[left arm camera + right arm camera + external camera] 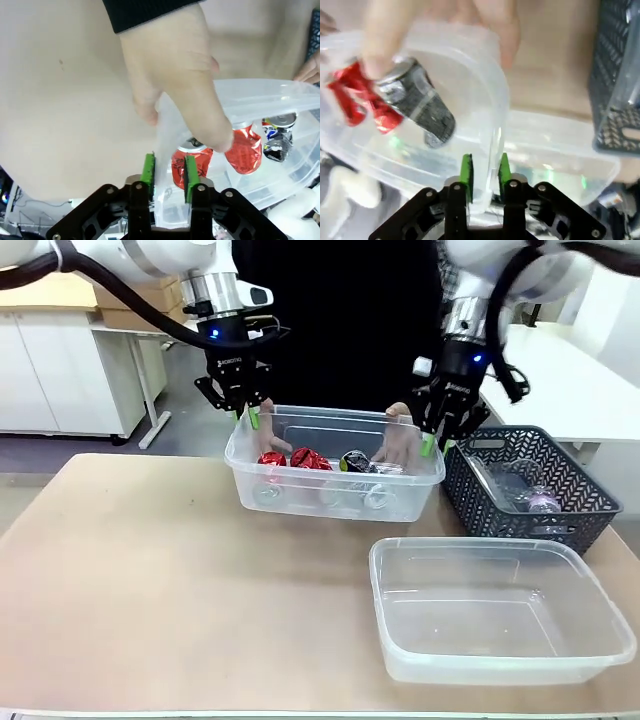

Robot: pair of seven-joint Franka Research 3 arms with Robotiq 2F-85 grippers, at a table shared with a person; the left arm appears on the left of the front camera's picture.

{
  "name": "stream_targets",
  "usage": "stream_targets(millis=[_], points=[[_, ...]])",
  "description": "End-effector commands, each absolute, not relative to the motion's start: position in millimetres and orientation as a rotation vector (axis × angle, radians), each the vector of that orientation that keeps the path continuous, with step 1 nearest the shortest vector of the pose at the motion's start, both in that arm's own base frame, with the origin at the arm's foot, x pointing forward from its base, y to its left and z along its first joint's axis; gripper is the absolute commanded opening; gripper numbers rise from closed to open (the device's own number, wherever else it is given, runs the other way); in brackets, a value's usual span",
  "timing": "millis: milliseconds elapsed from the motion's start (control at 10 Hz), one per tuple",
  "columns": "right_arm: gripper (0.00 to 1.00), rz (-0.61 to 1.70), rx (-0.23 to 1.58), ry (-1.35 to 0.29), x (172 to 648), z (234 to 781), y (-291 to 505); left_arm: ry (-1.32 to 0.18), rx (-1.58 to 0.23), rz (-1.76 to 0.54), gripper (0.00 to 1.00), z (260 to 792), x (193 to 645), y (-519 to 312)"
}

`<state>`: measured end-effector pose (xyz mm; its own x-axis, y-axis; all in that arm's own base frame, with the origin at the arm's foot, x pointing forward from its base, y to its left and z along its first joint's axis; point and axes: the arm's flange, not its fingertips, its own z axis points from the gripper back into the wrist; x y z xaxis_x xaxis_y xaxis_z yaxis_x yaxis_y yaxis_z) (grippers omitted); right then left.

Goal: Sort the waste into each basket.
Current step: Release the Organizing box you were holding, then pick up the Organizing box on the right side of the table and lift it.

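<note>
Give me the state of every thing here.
Far tub: upright, loaded, hands on both ends.
Cans: crushed, inside far tub.
Near tub: upright, empty.
Grey basket: upright, holds a bottle.
Left gripper: astride far tub's rim, grip unclear.
Right gripper: astride far tub's rim, grip unclear.

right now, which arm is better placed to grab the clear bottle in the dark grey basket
Likely right: the right hand sits at the clear plastic tub's end beside the dark grey basket; the left hand is at the far end.
</note>
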<state>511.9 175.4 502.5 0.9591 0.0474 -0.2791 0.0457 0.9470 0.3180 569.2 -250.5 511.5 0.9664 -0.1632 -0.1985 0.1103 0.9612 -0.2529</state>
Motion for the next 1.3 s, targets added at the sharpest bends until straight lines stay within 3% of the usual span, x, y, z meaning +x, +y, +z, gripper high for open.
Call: stream_targets(millis=[0, 100, 200, 300, 400, 700, 800, 1200], points=[[1.0, -0.011, 0.462, -0.009, 468.7, 505.9, 153.0, 0.176, -0.243, -0.157, 1.0, 518.7, 558.1, -249.2], [1.0, -0.005, 0.507, -0.13, 462.3, 510.5, 147.6, 0.137, -0.258, -0.156, 1.0, 523.6, 550.7, -245.6], [0.86, 0.019, 0.527, -0.226, 457.0, 512.9, 145.0, 0.085, -0.279, -0.146, 0.94, 528.4, 542.8, -240.3], [0.95, 0.05, 0.539, -0.29, 451.3, 514.0, 143.5, 0.011, -0.291, -0.139, 1.0, 534.6, 531.7, -234.3], [1.0, 0.077, 0.537, -0.3, 451.0, 513.8, 143.6, -0.051, -0.31, -0.125, 1.0, 539.3, 525.3, -229.5], [1.0, 0.071, 0.501, -0.296, 457.5, 511.0, 148.4, -0.152, -0.369, -0.132, 1.0, 539.2, 521.7, -224.3], [1.0, 0.058, 0.491, -0.297, 450.8, 519.3, 146.4, -0.088, -0.3, -0.1, 1.0, 557.8, 535.3, -234.9], [1.0, 0.058, 0.491, -0.297, 450.8, 519.3, 146.4, -0.088, -0.3, -0.1, 1.0, 557.8, 535.3, -234.9]])
